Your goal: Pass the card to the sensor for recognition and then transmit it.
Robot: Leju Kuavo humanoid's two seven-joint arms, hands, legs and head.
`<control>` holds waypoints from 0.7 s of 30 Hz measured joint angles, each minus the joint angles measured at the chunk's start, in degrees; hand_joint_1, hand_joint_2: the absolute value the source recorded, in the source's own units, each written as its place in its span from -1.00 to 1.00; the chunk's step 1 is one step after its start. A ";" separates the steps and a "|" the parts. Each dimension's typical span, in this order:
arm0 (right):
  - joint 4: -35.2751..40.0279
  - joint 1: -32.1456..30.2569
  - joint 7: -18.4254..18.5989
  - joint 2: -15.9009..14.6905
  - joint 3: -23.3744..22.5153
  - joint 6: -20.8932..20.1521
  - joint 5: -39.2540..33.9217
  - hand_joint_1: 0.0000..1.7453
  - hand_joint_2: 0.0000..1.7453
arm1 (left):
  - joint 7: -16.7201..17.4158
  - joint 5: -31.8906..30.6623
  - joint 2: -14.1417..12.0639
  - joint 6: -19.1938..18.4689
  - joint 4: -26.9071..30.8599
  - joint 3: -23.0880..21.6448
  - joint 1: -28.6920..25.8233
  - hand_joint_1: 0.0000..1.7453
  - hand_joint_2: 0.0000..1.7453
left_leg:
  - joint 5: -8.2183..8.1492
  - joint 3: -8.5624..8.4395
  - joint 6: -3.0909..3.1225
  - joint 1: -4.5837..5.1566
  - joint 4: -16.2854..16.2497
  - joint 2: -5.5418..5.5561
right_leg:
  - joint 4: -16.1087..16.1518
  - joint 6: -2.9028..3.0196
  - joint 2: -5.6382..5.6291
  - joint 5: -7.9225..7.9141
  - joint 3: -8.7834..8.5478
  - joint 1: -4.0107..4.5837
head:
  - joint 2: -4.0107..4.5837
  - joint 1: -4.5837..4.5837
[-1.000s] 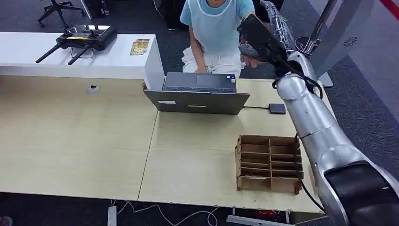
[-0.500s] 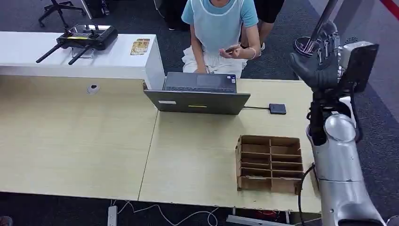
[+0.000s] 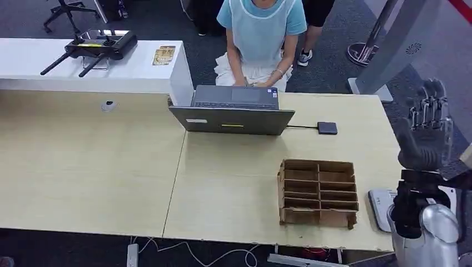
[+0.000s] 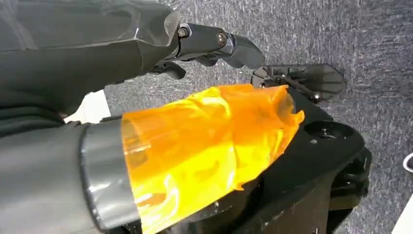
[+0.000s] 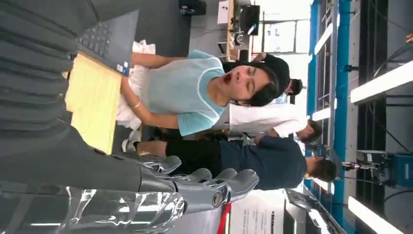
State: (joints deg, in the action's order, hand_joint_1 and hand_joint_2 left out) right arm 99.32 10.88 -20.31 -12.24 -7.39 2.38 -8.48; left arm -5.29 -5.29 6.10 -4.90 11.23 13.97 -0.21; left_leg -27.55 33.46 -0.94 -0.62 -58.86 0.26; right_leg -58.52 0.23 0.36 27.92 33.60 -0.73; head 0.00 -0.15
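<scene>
Head view: I see my right hand [image 3: 426, 130] raised upright beyond the right end of the table [image 3: 94, 167], off its edge, fingers straight and spread, palm empty. No card is in it. On the table, a brown divided box [image 3: 318, 193] sits near the front right; its slots look empty from here, though I cannot tell for certain. A grey laptop [image 3: 234, 111] stands open at the far edge, and a cable runs from it to a small dark sensor pad [image 3: 327, 128] lying flat just to its right. A person [image 3: 260, 33] in a light blue top sits behind the laptop, hands together in the lap. A white counter [image 3: 83, 64] to the far left carries a black controller [image 3: 92, 47]. A white flat item [image 3: 380, 208] lies at the table's front right corner, partly hidden by my arm; I cannot identify it. I cannot locate the card.

Left wrist view: my left hand [image 4: 209, 46] hangs over grey carpet, dark fingers curled loosely, gripping nothing. Orange film [image 4: 204, 146] wraps a part in the foreground.

Right wrist view: my right hand's fingers [image 5: 214, 187] extend, empty. The person and the laptop edge lie beyond, with other people behind.
</scene>
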 joint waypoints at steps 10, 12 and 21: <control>12.21 -21.12 -3.39 2.97 -2.84 0.57 5.13 -1.00 -1.00 | -0.11 1.60 0.81 1.49 0.00 2.62 -0.68 -1.00 -1.00 | -0.17 -0.01 0.02 -0.02 0.02 0.28 | 0.03 0.06 0.28 0.24 -0.16 0.02 | -0.02 0.00; 13.20 -23.42 -3.08 4.11 -2.84 0.88 6.52 -1.00 -1.00 | -0.11 1.64 0.83 1.68 0.00 2.82 -0.67 -1.00 -1.00 | -0.20 -0.04 0.02 -0.02 0.02 0.27 | 0.03 0.07 0.27 0.26 -0.19 0.03 | -0.02 0.00; 15.36 -29.10 -4.31 9.75 -0.83 5.29 9.05 -1.00 -1.00 | 0.11 1.31 0.83 1.99 0.02 3.61 -0.61 -1.00 -1.00 | -0.19 -0.07 0.01 -0.02 0.03 0.14 | -0.01 0.07 0.19 0.26 -0.19 0.02 | -0.02 -0.02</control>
State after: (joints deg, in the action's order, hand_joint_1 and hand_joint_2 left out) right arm 114.68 -18.22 -24.61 -2.49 -8.22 7.67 0.57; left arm -5.18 -3.98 6.93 -2.91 11.26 17.57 -0.82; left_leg -27.75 33.39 -0.92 -0.64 -58.82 0.41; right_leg -58.53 0.30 0.54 28.18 33.41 -0.71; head -0.02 -0.18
